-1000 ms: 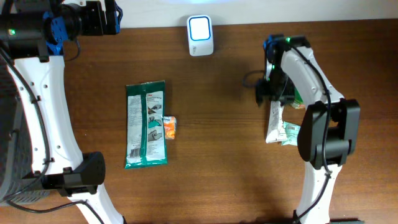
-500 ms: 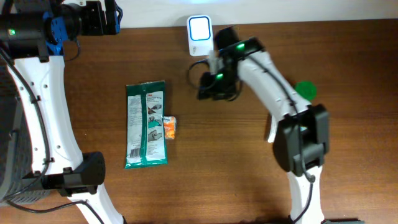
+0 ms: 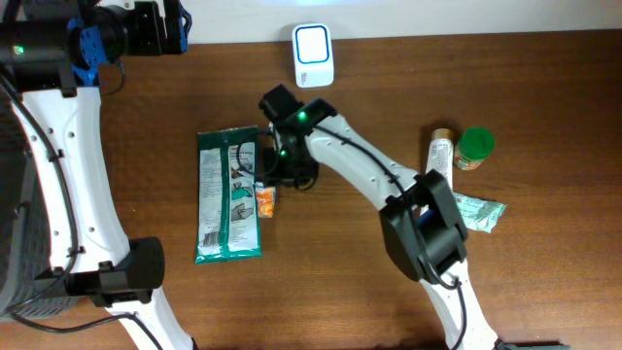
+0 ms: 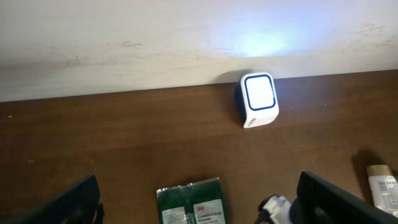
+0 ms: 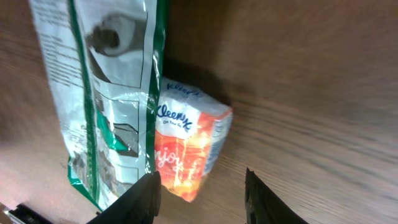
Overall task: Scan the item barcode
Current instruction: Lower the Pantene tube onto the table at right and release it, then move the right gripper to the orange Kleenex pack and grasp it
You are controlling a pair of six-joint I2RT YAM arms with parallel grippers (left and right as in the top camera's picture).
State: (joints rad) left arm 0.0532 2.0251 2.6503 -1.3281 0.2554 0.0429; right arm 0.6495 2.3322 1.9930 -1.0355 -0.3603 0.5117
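Observation:
A small orange and white Kleenex tissue pack lies on the wooden table against the right edge of a green glove package. My right gripper hovers just over the pack's near end, open, its two fingers apart on either side and touching nothing. The white scanner stands lit at the table's back edge. My left gripper is held high at the back left, wide open and empty.
A white tube, a green-lidded jar and a green and white sachet lie at the right. The right arm stretches diagonally across the table's middle. A pale wall runs behind the scanner.
The right arm swung from the items at the right, past the scanner, to the tissue pack at the left, and its jaws narrowed. The left arm stayed still.

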